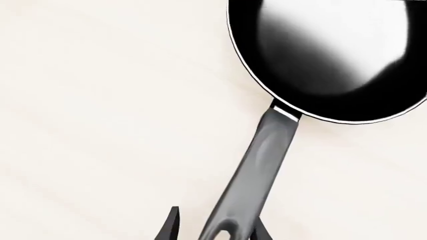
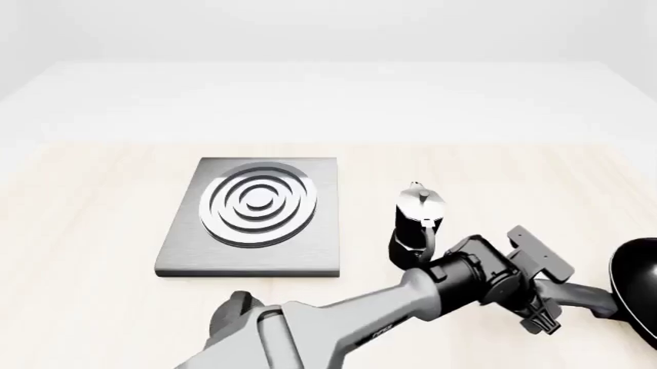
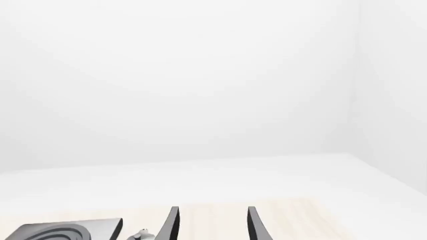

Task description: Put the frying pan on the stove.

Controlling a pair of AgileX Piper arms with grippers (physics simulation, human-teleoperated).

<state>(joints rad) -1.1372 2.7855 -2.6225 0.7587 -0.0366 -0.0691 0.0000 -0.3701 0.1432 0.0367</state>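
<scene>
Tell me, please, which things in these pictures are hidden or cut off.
- Frying pan: the front view's right edge cuts off most of it; the left arm covers its handle's end.
- Left tool: the left wrist view shows only its tips beside the handle; contact unclear.
- Moka pot: the arm hides at most its lower edge in the front view.
- Stove and right tool: cut by the right wrist view's edge.

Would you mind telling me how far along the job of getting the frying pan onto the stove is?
Nothing is finished yet: the square grey metal stove with silver rings carries nothing. In hand: the left hand straddles the end of the dark grey handle of the round black frying pan, which sits on the table at the far right. Whether it has gripped is unclear. Left: lifting, carrying past the black-and-silver moka pot, and setting down.
</scene>
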